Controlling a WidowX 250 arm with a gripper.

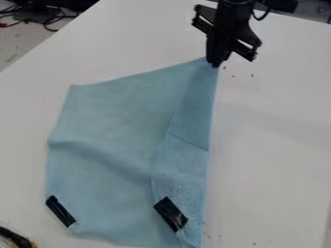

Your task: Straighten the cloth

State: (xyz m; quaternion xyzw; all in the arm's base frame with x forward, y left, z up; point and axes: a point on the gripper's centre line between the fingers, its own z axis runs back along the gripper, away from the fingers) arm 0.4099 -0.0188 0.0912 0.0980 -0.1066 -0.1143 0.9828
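Gripper (217,62) at upper right of center, fingers closed on top corner of blue cloth (123,116). Nearest: black curved object with a bit of orange (17,238), cut off at lower left corner, can't tell what. Two black strips on cloth's lower part, one at left edge (60,211), one right of it (171,213), both tilted. Cloth runs center-left down to bottom edge, soft fold across left half, slanting crease on right. White table (278,145) under it. Far: cables (45,22), upper left.
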